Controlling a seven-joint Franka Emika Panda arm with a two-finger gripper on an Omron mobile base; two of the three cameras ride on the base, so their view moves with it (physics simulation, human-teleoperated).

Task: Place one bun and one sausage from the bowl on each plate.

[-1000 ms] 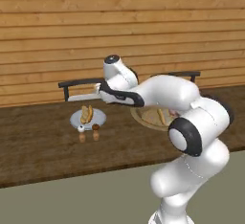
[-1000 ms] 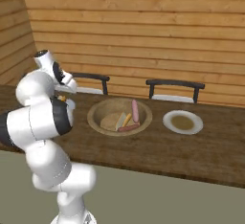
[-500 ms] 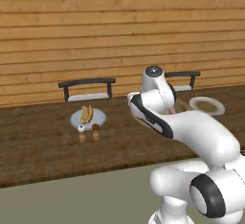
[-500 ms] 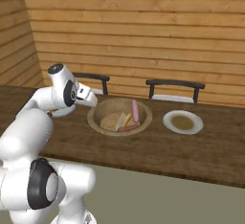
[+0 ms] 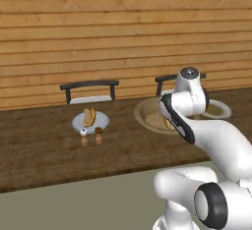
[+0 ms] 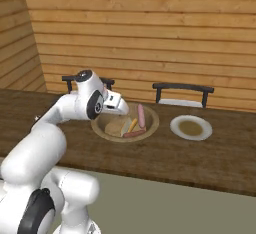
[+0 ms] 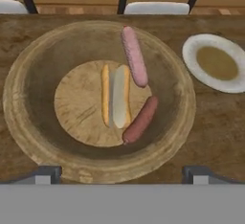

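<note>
The tan wooden bowl [image 7: 28, 122] lies straight below my gripper [image 7: 123, 174], whose two dark fingertips stand wide apart and open with nothing between them. Inside the bowl a split bun [image 7: 115, 96] rests in the middle. A pink sausage [image 7: 134, 55] lies beyond it and a red-brown sausage [image 7: 140, 120] lies beside it. To the bowl's right sits a pale plate [image 7: 217, 82] with something brownish in it. In the left base view the other plate [image 5: 78, 124] sits left of the bowl [image 5: 147, 111] and carries a bun-like piece [image 5: 89, 117]. My hand [image 6: 112, 103] hovers over the bowl.
Salt and pepper shakers [image 5: 91, 131] stand just in front of the left plate. Two dark chairs [image 6: 182, 89] stand behind the wooden counter, against a plank wall. My own arm covers part of the right plate [image 5: 220, 110] in the left base view.
My arm has swung right from above the left plate to above the bowl. The gripper has stayed open and holds nothing.
</note>
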